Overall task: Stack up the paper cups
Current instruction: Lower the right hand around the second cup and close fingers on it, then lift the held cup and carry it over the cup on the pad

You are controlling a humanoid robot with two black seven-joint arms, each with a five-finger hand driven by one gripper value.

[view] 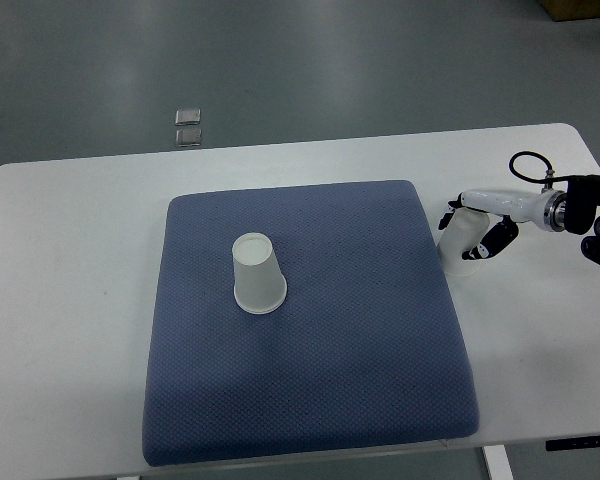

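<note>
Top view: white rectangular desk (70,330) covered at centre by dark blue padded fabric mat (310,400). White paper cup (257,275) set upside down on mat, left of mat centre. Second white paper cup (461,243) gripped by right hand (472,238) on bare desk just off mat's right edge, near far corner. Two small silver objects (188,128) seen on floor beyond desk's far edge.
</note>
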